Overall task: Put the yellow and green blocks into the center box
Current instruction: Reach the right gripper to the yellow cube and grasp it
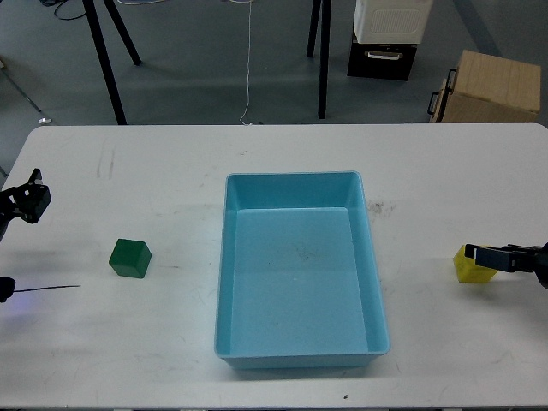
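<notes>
A green block (130,259) sits on the white table (154,171), left of the blue box (291,178) at the centre. The box holds nothing. A yellow block (468,271) sits to the right of the box. My right gripper (481,255) comes in from the right edge and is over the top of the yellow block, covering part of it; its fingers cannot be told apart. My left gripper (28,199) is at the far left edge, well left of and above the green block; it is small and dark.
A thin black strand sticks out from my left arm over the table. Beyond the far edge, on the floor, stand a wooden cabinet (492,86), a white and black unit (387,34) and black stand legs (107,64).
</notes>
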`<state>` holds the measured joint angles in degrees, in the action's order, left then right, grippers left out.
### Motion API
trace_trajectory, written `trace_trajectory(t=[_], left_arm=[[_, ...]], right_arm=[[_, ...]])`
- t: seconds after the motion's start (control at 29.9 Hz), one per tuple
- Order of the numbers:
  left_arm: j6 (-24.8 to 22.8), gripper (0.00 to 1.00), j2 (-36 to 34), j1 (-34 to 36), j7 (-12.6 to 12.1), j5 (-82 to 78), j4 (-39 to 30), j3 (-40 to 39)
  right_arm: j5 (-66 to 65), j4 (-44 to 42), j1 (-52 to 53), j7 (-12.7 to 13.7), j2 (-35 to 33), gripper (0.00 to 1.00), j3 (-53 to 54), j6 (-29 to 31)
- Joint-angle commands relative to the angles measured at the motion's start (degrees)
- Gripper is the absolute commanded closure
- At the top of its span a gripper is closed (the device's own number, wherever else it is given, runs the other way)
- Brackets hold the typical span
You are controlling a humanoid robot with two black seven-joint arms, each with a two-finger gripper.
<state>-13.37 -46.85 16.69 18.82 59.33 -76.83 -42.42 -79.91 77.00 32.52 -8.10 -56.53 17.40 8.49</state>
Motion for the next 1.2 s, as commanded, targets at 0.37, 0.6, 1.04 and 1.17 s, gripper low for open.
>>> trace_trajectory(t=[0.37, 0.6, 1.04, 1.17], left_arm=[[-0.1, 0.00, 0.0, -0.1, 0.0, 0.0, 0.0, 0.0], [-0.1, 0.00, 0.0, -0.1, -0.1, 0.0, 0.0, 0.0], [-0.2, 0.00, 0.0, 0.0, -0.1, -0.2, 0.1, 0.1], [-0.1, 0.00, 0.0, -0.1, -0.2, -0.2, 0.1, 0.1]], right_arm=[[0.2, -2.1, 0.6, 0.0, 1.9, 0.01, -1.7, -0.1], [0.2, -2.4, 0.7, -0.2, 2.4, 0.02, -2.8, -0.1], [0.3, -3.4, 0.9, -0.3, 3.7, 0.03, -3.7, -0.4], [0.3, -3.4, 1.0, -0.3, 3.7, 0.04, -3.7, -0.5]])
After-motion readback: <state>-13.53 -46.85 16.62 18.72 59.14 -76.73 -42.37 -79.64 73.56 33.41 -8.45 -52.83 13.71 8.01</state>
